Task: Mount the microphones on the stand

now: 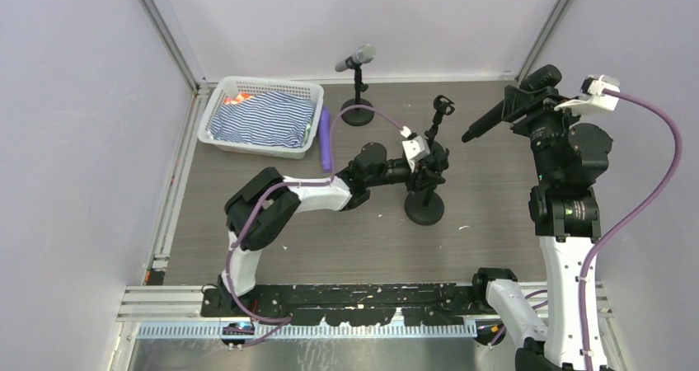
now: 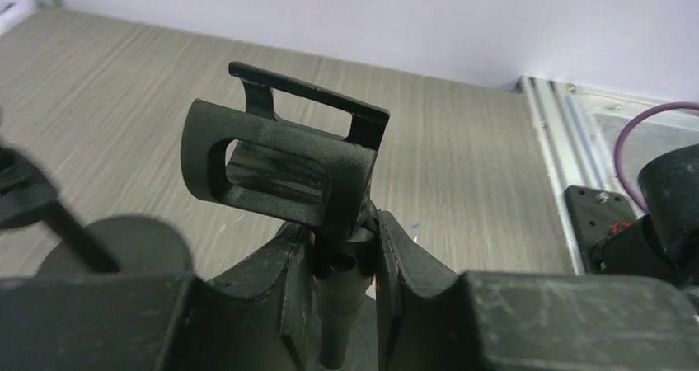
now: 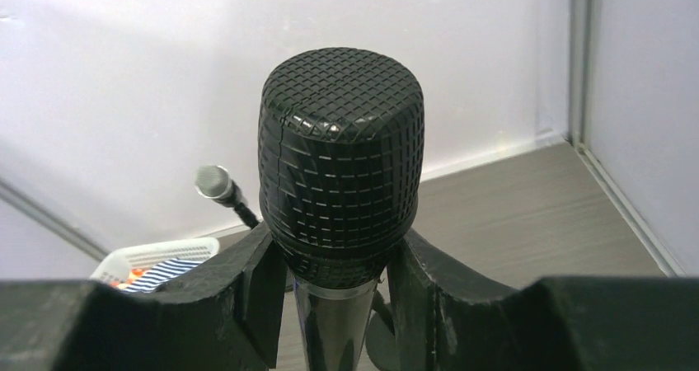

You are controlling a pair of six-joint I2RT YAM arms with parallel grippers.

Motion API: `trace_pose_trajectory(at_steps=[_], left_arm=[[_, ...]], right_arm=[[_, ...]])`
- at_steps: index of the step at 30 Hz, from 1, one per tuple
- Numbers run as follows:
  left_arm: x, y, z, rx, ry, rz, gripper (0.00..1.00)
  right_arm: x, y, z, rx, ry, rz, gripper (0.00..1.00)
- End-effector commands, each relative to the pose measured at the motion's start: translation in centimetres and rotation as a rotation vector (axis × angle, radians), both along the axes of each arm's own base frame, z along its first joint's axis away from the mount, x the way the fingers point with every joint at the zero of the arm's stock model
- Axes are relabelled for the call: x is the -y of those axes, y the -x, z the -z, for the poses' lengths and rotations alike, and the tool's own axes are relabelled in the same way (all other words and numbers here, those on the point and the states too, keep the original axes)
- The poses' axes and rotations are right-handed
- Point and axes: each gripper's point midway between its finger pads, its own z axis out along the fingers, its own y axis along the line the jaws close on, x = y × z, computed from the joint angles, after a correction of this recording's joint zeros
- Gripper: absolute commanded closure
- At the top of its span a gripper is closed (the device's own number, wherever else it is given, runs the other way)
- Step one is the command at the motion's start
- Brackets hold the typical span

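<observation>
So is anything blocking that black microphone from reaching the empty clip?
Nothing visible does. The black microphone in the right gripper has open space to the empty clip; the left gripper holds the stand's stem below the clip.

Grey wood-grain tabletop point(image 1: 494, 239), plain white walls point(image 1: 74, 140), aluminium corner posts point(image 1: 165, 33)

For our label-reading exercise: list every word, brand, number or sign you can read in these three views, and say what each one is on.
None: no text can be read in any view. The black microphone, silver microphone, stand and basket show no legible print.
</observation>
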Motion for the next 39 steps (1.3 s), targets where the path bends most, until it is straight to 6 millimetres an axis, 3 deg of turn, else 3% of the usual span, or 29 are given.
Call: trace_pose_trajectory(at_steps=[1,7,15,18,23,26,29,35,37,39], left_arm=[[-3.3,-0.6,-3.6,0.070,0.028,-0.152,1.00],[-7.1,0.4,-1.8,0.128,-0.038,-0.217,1.00],[-12.5,-0.2,-0.6,0.163,-0.055,-0.422,1.00],[-12.6,1.3,-0.1,0.228,-0.086,-0.336,1.00],[-12.3,4.4,0.2,0.210,-0.076,-0.021,0.97],[-13.0,4.3,0.2,0.154,-0.056,0.081,0.83],[-13.5,3.1,0.3,0.133,-0.061,0.065,0.62],[-13.8,2.1,0.6,0.090,-0.103,0.016,0.39],[-14.1,1.7,0.4,0.081,-0.117,-0.024,0.16],[-14.7,1.5,0.2,0.040,-0.133,-0.074,0.02]], right_arm=[[-2.7,0.9,-3.5,0.158,0.031,-0.150,0.99],[-5.7,1.1,-3.8,0.195,0.005,-0.318,0.99],[-7.6,1.1,-3.6,0.195,-0.044,-0.422,0.99],[-8.7,0.9,-3.1,0.175,-0.067,-0.484,0.99],[-10.3,0.8,-1.8,0.123,-0.043,-0.557,0.99],[-11.5,0.8,-0.6,0.079,-0.026,-0.597,0.99],[-11.5,0.8,-0.3,0.072,-0.026,-0.588,0.99],[-10.5,0.5,-0.6,0.080,-0.033,-0.521,0.99],[-10.1,0.3,-0.6,0.080,-0.031,-0.495,0.99],[-9.7,0.2,-0.6,0.079,-0.030,-0.472,0.99]])
